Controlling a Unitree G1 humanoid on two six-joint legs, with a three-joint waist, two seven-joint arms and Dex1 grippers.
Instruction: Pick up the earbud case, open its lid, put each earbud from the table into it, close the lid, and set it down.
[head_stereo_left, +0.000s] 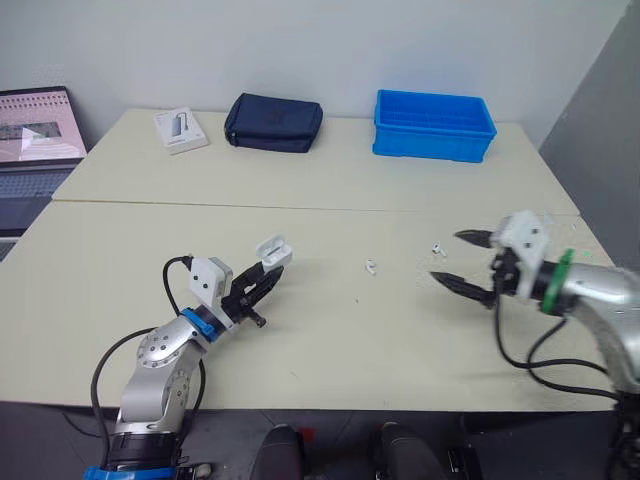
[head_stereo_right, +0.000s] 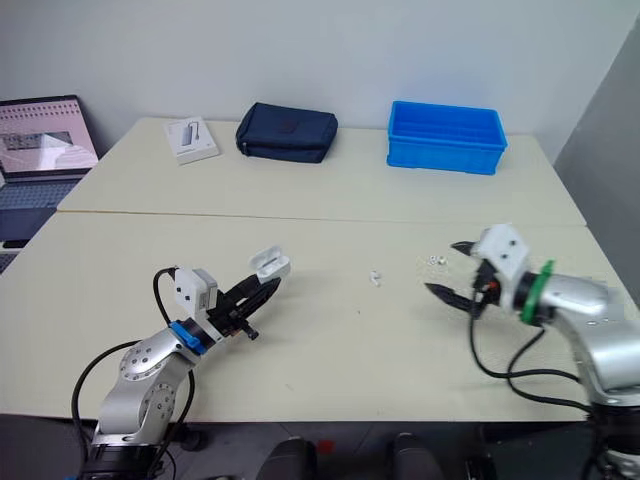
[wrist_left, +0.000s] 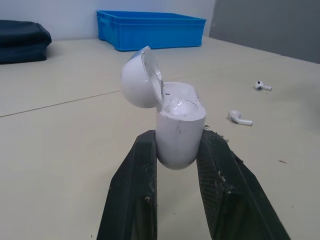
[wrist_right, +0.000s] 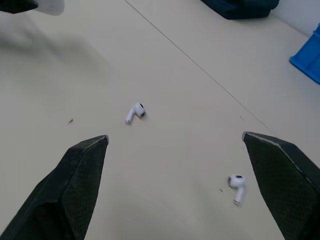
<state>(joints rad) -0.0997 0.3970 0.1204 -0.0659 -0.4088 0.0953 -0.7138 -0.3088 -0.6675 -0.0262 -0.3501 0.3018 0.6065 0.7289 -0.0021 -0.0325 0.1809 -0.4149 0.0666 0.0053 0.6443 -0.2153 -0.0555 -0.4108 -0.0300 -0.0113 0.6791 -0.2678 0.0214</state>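
Left gripper (head_stereo_left: 268, 277) sits closest, its two black fingers pinching the lower half of the earbud case (wrist_left: 180, 135) from both sides. That white case stands upright between the fingers over the near part of the table (head_stereo_left: 330, 340), with its lid (wrist_left: 141, 77) hinged open and tipped back. The wells inside look empty, though the left wrist view sees them at too shallow an angle to be sure.

To the robot's right of the case, one earbud (head_stereo_left: 371, 267) lies on the tabletop, near it but not touching. A second earbud (head_stereo_left: 437, 246) lies farther from the case on the same side, well apart from the first. Farther again from the case on that side, the right gripper (wrist_right: 175, 137) hangs low over the table with its fingers spread wide and nothing between them; the second earbud lies on the table close by one fingertip.

Well beyond the case, along the far edge, stand a blue bin (head_stereo_left: 433, 125), a navy pouch (head_stereo_left: 273, 122) and a flat white box (head_stereo_left: 181, 130). An open laptop (head_stereo_left: 35, 140) sits off the far left corner.
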